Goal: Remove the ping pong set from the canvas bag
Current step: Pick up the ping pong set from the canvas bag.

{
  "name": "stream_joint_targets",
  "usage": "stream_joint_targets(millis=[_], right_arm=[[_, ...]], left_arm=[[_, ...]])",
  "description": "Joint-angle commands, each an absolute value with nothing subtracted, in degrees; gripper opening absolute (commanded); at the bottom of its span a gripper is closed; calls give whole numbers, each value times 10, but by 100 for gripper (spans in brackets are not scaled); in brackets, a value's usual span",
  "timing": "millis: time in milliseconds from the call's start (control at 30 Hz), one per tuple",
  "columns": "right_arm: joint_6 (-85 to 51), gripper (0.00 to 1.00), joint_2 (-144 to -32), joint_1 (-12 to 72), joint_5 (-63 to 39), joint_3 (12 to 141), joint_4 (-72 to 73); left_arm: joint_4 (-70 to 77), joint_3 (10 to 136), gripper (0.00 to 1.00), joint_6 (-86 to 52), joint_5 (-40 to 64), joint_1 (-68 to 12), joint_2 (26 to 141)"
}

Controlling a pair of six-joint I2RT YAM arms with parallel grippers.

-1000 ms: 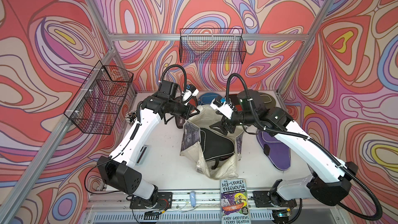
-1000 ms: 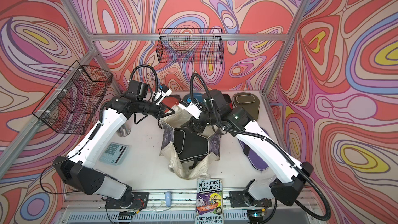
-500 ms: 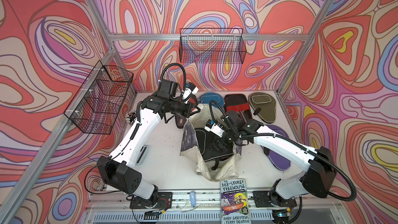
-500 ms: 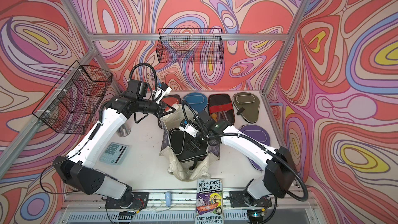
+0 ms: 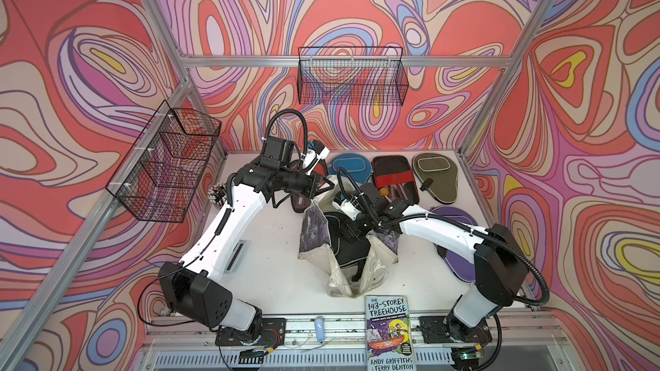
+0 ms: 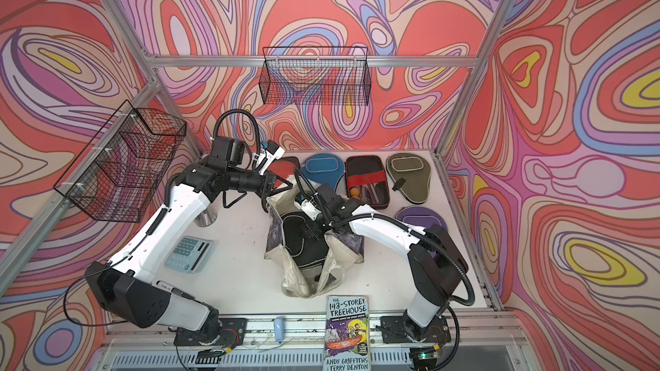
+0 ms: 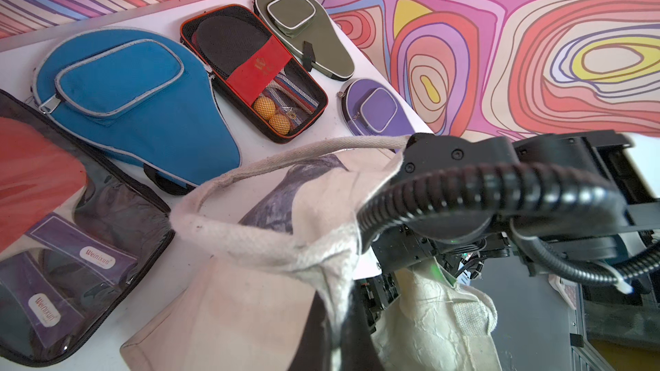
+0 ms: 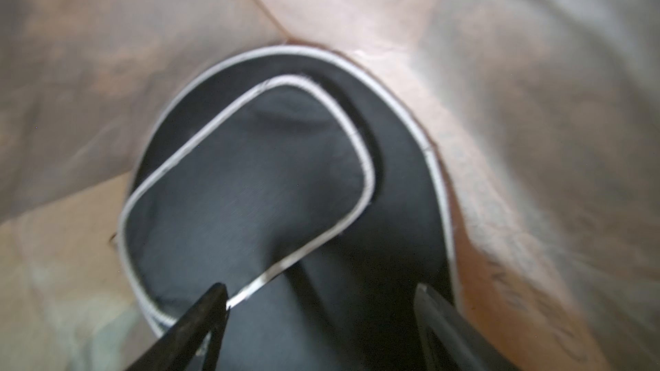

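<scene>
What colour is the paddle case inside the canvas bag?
The paddle case is black with whitish piping; the right wrist view shows it best.

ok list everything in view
canvas bag: 1, cream, table centre
black case: 1, black, inside bag
blue case: 1, blue, table back
red paddle pack: 1, black-edged, beside blue case
olive case: 1, olive, back right
purple case: 1, purple, right side
clear paddle pack: 1, red paddle, back left
book: 1, purple, front edge
calculator: 1, teal, left side
metal cup: 1, silver, behind left arm
wire baskets: 2, black, on walls
left arm: 1, white, jaws shut on bag
right arm: 1, white, jaws open inside bag
</scene>
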State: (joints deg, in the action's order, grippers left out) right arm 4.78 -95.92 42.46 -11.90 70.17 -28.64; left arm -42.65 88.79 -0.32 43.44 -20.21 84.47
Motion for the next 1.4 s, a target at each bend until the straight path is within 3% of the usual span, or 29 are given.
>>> stream_joint_targets(millis=[0, 267, 900, 967, 1033, 1100, 1167, 1200, 1367], right_arm=[[22, 86, -974, 417, -84, 690, -258], [8, 87, -1004, 397, -76, 687, -237], [70, 84, -1124, 333, -356, 645, -204], [76, 76, -1133, 327, -365, 648, -211], [82, 59, -1138, 321, -368, 654, -223], [83, 23, -1135, 316, -363, 661, -234], [87, 5, -1122, 311, -350, 664, -242], [90, 0, -1113, 310, -341, 667, -248], [103, 0, -1062, 308, -299, 683, -276]], left_arm=[[-363, 891, 0, -3, 491, -202, 827], [-327, 869, 0, -21, 518, -202, 832], [-310, 853, 0, -4, 567, -202, 858], [-311, 853, 0, -2, 567, -202, 859], [-313, 853, 0, 0, 565, -202, 861], [-314, 853, 0, 2, 563, -202, 862], [-315, 853, 0, 3, 560, -202, 862], [-315, 853, 0, 3, 558, -202, 862], [-325, 855, 0, 13, 545, -202, 863]])
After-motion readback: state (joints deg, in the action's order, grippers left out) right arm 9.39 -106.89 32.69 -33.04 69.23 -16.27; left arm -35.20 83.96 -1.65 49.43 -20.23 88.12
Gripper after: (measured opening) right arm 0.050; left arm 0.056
